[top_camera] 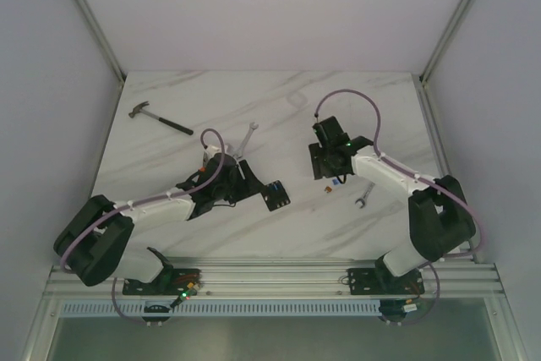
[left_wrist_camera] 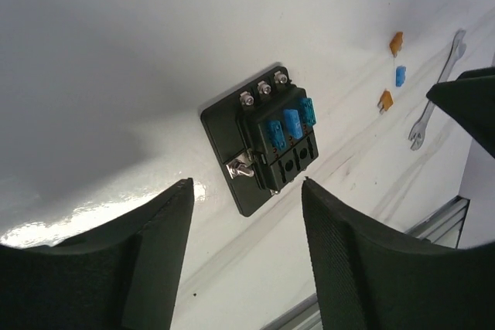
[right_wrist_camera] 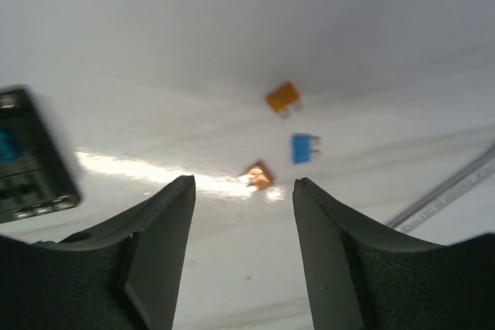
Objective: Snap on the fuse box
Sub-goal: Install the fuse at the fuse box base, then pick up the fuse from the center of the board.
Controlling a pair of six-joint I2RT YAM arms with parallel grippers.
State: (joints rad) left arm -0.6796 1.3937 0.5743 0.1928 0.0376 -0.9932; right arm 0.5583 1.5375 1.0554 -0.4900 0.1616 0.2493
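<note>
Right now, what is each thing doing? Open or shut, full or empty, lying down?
Left tool: open, holding nothing.
Right tool: open, holding nothing.
Fuse box: lying flat, three slots filled, others empty, untouched.
Loose fuses: three, lying loose, not plugged in.
Hammer: lying flat.
Wrench: lying flat.
Other wrench: lying flat.

White marbled table (top_camera: 279, 95). Hammer (top_camera: 161, 118) lies flat at far left, well apart from everything else. First wrench (top_camera: 246, 138) mid-table, second wrench (top_camera: 364, 195) right of centre. Near the second: amber fuse (right_wrist_camera: 283, 99), blue fuse (right_wrist_camera: 305, 148), second amber fuse (right_wrist_camera: 258, 176) (loose, none touching).
</note>
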